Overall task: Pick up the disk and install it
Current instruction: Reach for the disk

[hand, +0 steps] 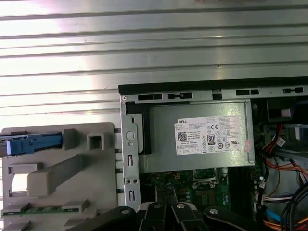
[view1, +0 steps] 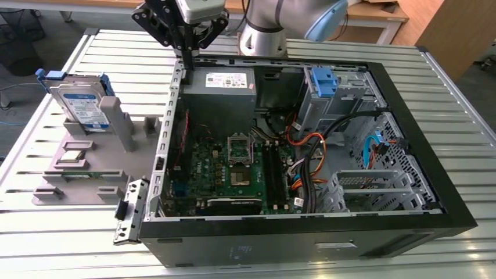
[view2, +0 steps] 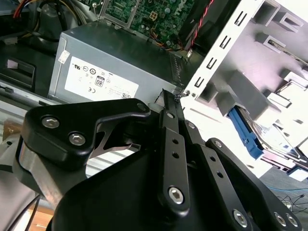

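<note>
In the second wrist view the grey holder (view2: 240, 91) is hiding part of the disk (view2: 245, 132).

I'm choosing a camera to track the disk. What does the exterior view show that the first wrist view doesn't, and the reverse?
Exterior view: the disk's labelled face, upright in the grey holder; the blue bracket; the arm. First wrist view: a straight-down look at the disk's blue frame, edge-on. Shared: disk, holder, power supply, motherboard, claw.
</note>
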You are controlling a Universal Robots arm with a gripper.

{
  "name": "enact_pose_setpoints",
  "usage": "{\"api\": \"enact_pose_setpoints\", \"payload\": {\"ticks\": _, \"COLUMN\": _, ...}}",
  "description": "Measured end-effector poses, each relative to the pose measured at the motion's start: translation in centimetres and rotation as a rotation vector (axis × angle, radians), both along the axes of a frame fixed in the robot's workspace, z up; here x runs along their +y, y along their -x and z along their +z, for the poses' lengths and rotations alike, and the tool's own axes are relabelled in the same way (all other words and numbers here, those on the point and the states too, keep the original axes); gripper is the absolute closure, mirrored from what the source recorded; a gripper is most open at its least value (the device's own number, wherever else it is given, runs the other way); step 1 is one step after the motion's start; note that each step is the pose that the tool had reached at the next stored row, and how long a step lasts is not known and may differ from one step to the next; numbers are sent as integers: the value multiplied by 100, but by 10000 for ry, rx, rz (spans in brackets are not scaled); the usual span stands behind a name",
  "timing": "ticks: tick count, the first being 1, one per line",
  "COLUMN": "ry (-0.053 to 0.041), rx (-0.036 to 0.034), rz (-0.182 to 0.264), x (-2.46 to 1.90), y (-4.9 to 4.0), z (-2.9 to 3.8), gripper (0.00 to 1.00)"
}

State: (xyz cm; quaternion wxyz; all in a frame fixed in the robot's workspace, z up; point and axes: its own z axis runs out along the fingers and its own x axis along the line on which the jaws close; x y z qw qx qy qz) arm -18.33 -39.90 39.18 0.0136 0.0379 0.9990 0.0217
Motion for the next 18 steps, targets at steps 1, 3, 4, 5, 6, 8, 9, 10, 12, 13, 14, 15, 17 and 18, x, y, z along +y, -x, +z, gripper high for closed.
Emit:
{"api": "enact_pose_setpoints", "payload": {"ticks": 1, "ry": 0, "rx": 0, "rz": 0, "x": 0, "y": 8, "z": 0, "gripper": 90}}
{"api": "enact_pose_setpoints", "payload": {"ticks": 3, "ry": 0, "rx": -1, "rz": 0, "x": 0, "y": 25, "z": 0, "gripper": 90}}
{"api": "enact_pose_setpoints", "payload": {"ticks": 4, "ry": -1, "rx": -3, "rz": 0, "x": 0, "y": 33, "z": 0, "gripper": 90}}
{"api": "enact_pose_setpoints", "payload": {"ticks": 5, "ry": 0, "rx": -3, "rz": 0, "x": 0, "y": 41, "z": 0, "gripper": 90}}
{"api": "enact_pose_setpoints", "payload": {"ticks": 6, "ry": 0, "rx": -3, "rz": 0, "x": 0, "y": 49, "z": 0, "gripper": 90}}
{"api": "enact_pose_setpoints", "payload": {"ticks": 8, "ry": 0, "rx": -4, "rz": 0, "x": 0, "y": 65, "z": 0, "gripper": 90}}
{"api": "enact_pose_setpoints", "payload": {"ticks": 9, "ry": 0, "rx": -4, "rz": 0, "x": 0, "y": 74, "z": 0, "gripper": 90}}
{"api": "enact_pose_setpoints", "payload": {"ticks": 10, "ry": 0, "rx": -4, "rz": 1, "x": 0, "y": 83, "z": 0, "gripper": 90}}
{"api": "enact_pose_setpoints", "payload": {"ticks": 12, "ry": -1, "rx": -7, "rz": 2, "x": 0, "y": 113, "z": -1, "gripper": 90}}
{"api": "enact_pose_setpoints", "payload": {"ticks": 13, "ry": -1, "rx": -8, "rz": 1, "x": 0, "y": 126, "z": -1, "gripper": 90}}
{"api": "enact_pose_setpoints", "payload": {"ticks": 14, "ry": 0, "rx": -8, "rz": 2, "x": 0, "y": 134, "z": -1, "gripper": 90}}
{"api": "enact_pose_setpoints", "payload": {"ticks": 15, "ry": 0, "rx": -9, "rz": 5, "x": 0, "y": 143, "z": -1, "gripper": 90}}
{"api": "enact_pose_setpoints", "payload": {"ticks": 17, "ry": -1, "rx": -11, "rz": 7, "x": 0, "y": 165, "z": -2, "gripper": 90}}
{"api": "enact_pose_setpoints", "payload": {"ticks": 18, "ry": 0, "rx": -12, "rz": 7, "x": 0, "y": 177, "z": -2, "gripper": 90}}
